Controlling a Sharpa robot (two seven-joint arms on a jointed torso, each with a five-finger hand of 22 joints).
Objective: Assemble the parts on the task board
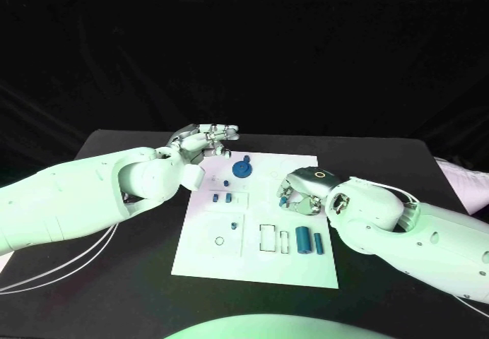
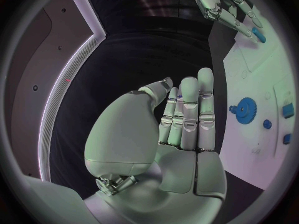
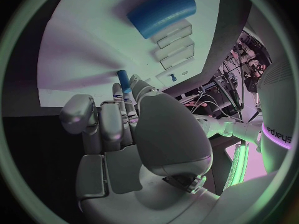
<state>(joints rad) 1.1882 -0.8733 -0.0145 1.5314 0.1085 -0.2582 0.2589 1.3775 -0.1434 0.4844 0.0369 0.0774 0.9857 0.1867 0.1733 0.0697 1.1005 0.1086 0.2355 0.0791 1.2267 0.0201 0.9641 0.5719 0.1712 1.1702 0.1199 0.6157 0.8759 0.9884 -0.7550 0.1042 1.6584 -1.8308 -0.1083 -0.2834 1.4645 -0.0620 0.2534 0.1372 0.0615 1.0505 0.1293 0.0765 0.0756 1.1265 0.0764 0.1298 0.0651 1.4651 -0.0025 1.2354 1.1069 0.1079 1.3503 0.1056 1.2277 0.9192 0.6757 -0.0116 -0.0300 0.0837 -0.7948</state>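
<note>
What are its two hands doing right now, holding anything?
Left hand: open, fingers straight, holding nothing.
Right hand: pinching a small blue peg at its fingertips.

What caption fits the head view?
Right hand pinches a small blue part over the white task board; left hand hovers open.

We see the task board as a smooth, matt white plate, like plastic or coated sheet; the table under it has a matt black top, and behind it hangs a black cloth with soft folds; the blue gear and the blue cylinder look like smooth plastic with a slight sheen; the left hand and the right hand show silver, satin, metal-like fingers; both white arms have glossy, smooth plastic shells; the small blue peg at the right hand's fingertips also looks like plain plastic.
</note>
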